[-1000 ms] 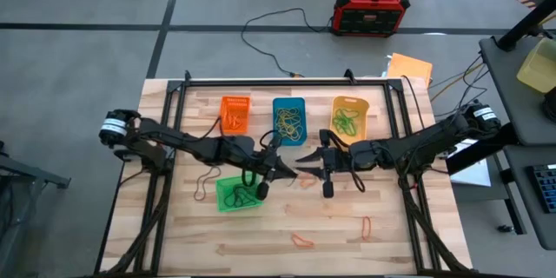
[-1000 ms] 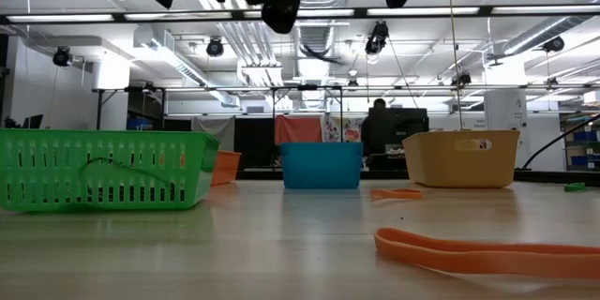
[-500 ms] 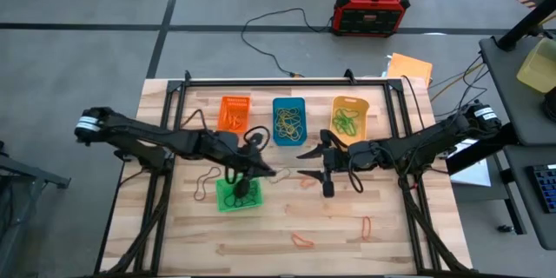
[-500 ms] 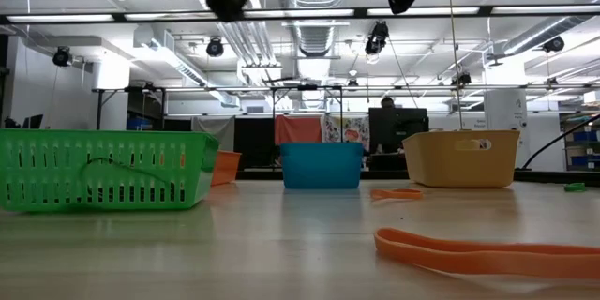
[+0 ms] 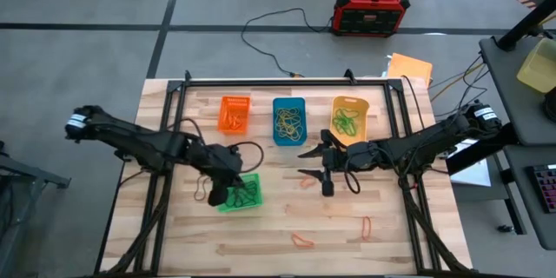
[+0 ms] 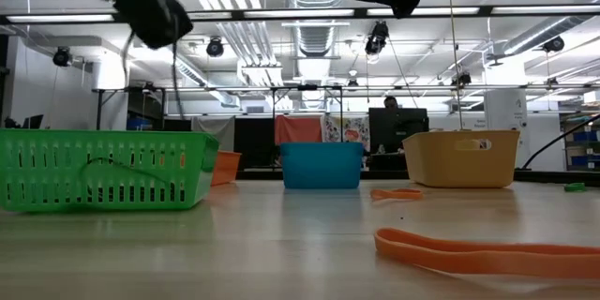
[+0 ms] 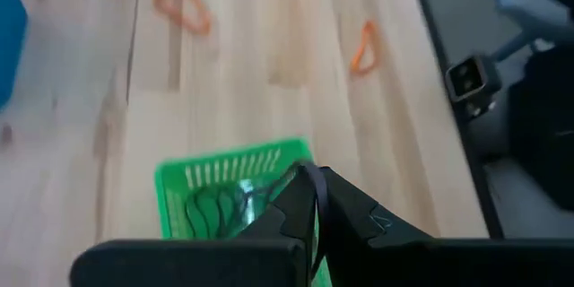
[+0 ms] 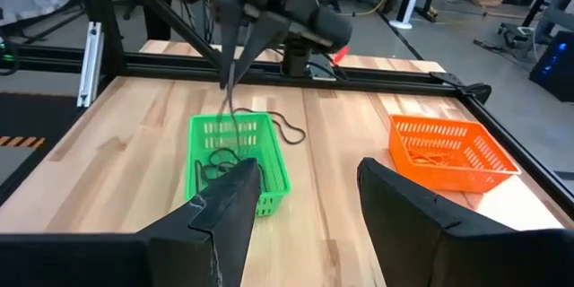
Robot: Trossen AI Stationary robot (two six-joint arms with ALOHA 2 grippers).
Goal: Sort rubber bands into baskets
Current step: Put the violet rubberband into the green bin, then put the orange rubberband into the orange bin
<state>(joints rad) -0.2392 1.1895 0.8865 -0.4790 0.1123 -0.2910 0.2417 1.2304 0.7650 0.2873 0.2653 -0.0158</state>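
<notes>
Four baskets stand on the wooden table: orange (image 5: pixel 234 113), blue (image 5: pixel 289 120) and yellow-orange (image 5: pixel 349 117) in a far row, and green (image 5: pixel 241 193) nearer. Each holds rubber bands. My left gripper (image 5: pixel 233 182) hangs shut over the green basket (image 8: pixel 238 157). A thin dark rubber band (image 8: pixel 229 99) dangles from its tips. My right gripper (image 5: pixel 306 163) stands open and holds nothing at mid-table, pointing toward the green basket. Its fingers show in the right wrist view (image 8: pixel 309 197). My left gripper pinches the band's upper end (image 8: pixel 230 70) between its two fingertips, which slant down from the table's left. The band hangs slack below the tips. Its lower end reaches down to the green basket's opening; whether it touches what lies inside, I cannot tell.
Loose orange bands lie on the table (image 5: pixel 304 182), (image 5: pixel 301 240), (image 5: pixel 366 224). One lies close to the low camera (image 6: pixel 487 253). A dark loop (image 5: pixel 204 189) lies just left of the green basket. A red-and-black box (image 5: pixel 372 9) stands on the floor beyond the table.
My left gripper has drawn back from beside my right gripper at mid-table toward the left and near edges. It has tipped downward and now stands over the green basket, still shut. My right gripper has stayed in place and opened.
</notes>
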